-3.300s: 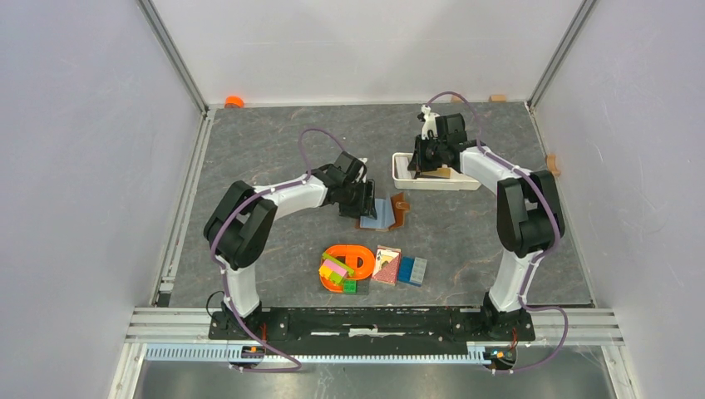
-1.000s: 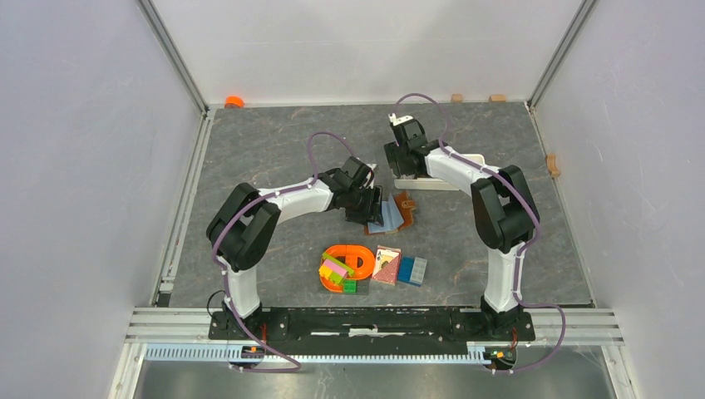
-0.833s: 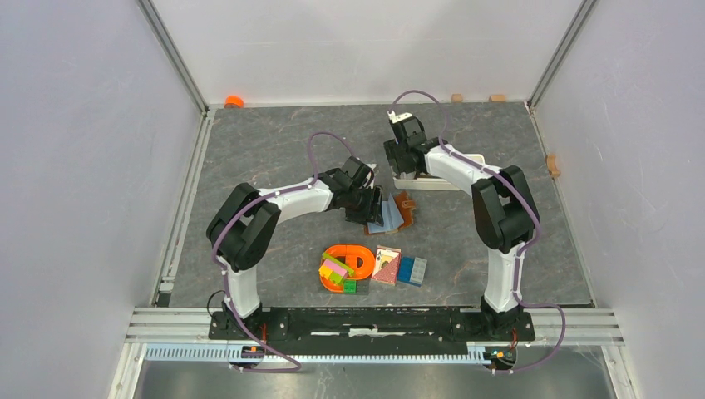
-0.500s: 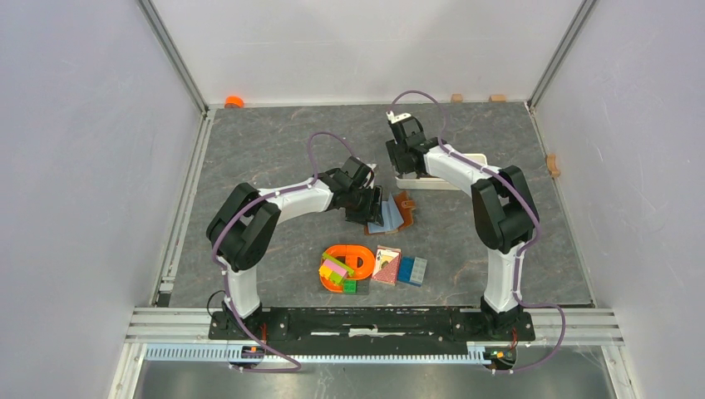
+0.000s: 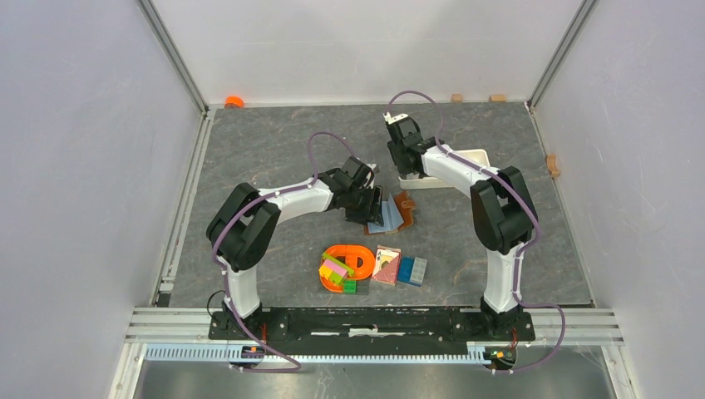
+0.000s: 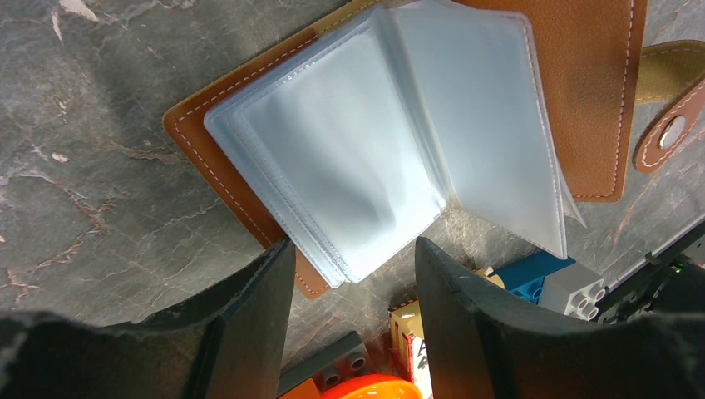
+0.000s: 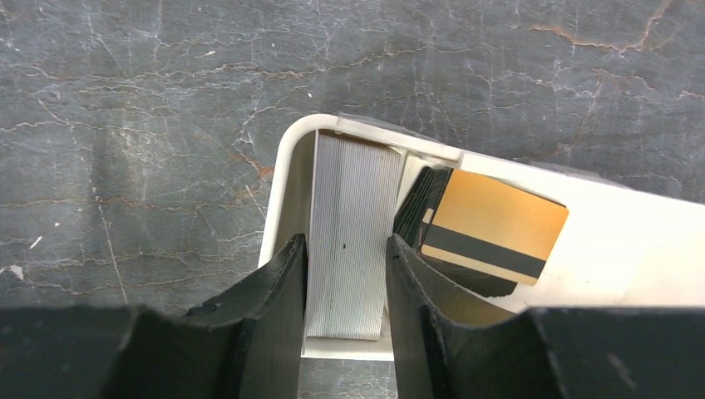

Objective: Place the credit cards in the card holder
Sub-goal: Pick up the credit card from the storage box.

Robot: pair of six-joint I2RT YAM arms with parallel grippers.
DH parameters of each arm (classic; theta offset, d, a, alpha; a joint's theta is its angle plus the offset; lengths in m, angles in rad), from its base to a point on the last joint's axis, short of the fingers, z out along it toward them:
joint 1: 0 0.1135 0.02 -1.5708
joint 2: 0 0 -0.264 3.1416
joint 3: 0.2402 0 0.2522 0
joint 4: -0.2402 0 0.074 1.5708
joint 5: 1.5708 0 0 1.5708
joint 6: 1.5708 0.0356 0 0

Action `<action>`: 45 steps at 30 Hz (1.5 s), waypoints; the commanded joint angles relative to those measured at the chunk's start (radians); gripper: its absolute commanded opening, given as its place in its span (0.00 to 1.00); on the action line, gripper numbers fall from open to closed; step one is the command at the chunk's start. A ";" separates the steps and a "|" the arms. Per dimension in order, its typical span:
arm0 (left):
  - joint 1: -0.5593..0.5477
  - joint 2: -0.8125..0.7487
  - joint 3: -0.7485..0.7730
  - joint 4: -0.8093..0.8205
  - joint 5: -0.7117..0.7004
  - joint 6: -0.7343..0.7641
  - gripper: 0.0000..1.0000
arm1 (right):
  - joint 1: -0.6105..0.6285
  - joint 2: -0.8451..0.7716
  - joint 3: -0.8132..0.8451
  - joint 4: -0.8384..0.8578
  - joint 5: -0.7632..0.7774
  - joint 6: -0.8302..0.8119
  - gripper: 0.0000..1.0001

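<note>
Since three seconds ago the right tool has turned above the left end of the white oblong plastic tray, near the counter back edge. It stands narrowly open over a grey edge-on stack of credit cards. Mid-counter, the left tool gapes wide over the open brown leather card holder.

White arms, black joints, purple cables

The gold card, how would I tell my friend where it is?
Toward the back of the table, find the white tray under the right gripper. Inside lies a gold card on a dark pile. Only it has a black stripe; the grey stack beside it is ribbed.
</note>
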 commanded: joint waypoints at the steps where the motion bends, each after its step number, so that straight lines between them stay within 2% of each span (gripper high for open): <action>1: 0.002 -0.014 0.032 -0.011 0.018 0.027 0.62 | 0.008 -0.054 0.041 -0.011 0.036 -0.012 0.36; 4: 0.002 -0.017 0.030 -0.011 0.018 0.026 0.62 | 0.013 -0.056 0.050 -0.019 0.041 -0.014 0.36; 11: 0.002 -0.022 0.030 -0.011 0.019 0.027 0.62 | 0.019 -0.046 0.063 -0.036 0.051 -0.017 0.43; 15: 0.002 -0.022 0.030 -0.010 0.020 0.025 0.62 | 0.024 -0.043 0.063 -0.038 0.051 -0.021 0.37; 18: 0.002 -0.022 0.029 -0.011 0.020 0.026 0.62 | 0.023 -0.039 0.068 -0.044 0.041 -0.024 0.28; 27: 0.002 -0.025 0.028 -0.011 0.018 0.027 0.62 | 0.025 -0.034 0.068 -0.052 0.043 -0.032 0.14; 31: 0.002 -0.030 0.027 -0.010 0.018 0.027 0.62 | 0.024 -0.032 0.068 -0.055 0.038 -0.033 0.00; 36: 0.002 -0.032 0.027 -0.011 0.018 0.027 0.62 | 0.025 -0.046 0.069 -0.054 0.026 -0.029 0.00; 45: 0.002 -0.046 0.025 -0.002 0.027 0.029 0.63 | 0.024 -0.164 0.054 0.000 -0.026 -0.011 0.00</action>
